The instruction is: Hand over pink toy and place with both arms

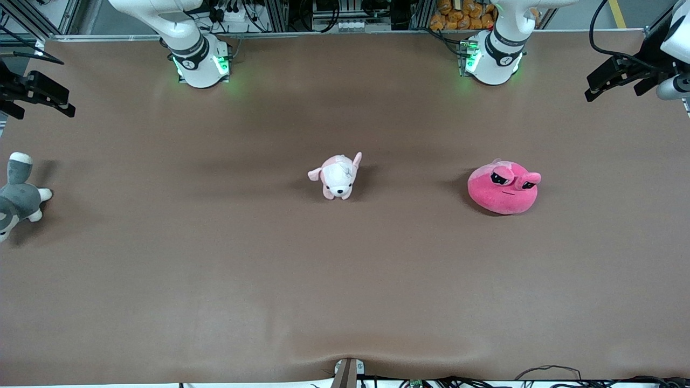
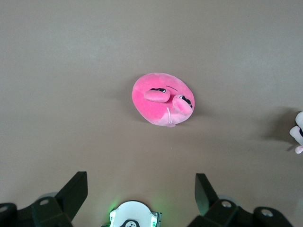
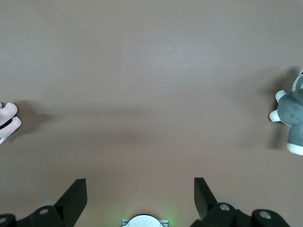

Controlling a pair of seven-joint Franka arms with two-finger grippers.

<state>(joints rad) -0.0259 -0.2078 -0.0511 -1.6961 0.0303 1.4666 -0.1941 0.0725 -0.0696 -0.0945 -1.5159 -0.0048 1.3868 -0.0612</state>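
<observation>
The pink toy (image 1: 504, 188), a hot-pink round plush with sleepy black eyes, lies on the brown table (image 1: 215, 280) toward the left arm's end, nearer to the front camera than the left arm's base (image 1: 493, 59). My left gripper (image 1: 614, 92) is open and empty, held high over that end of the table. In the left wrist view the toy (image 2: 162, 99) lies well clear of the open gripper (image 2: 140, 182). My right gripper (image 1: 46, 112) is open and empty, high over the right arm's end; in the right wrist view (image 3: 140, 187) only bare table lies below it.
A small pale pink-and-white puppy plush (image 1: 338, 177) lies at the table's middle; its edge shows in both wrist views (image 2: 298, 135) (image 3: 7, 122). A grey-and-white husky plush (image 1: 19, 196) lies at the right arm's end and shows in the right wrist view (image 3: 293, 113).
</observation>
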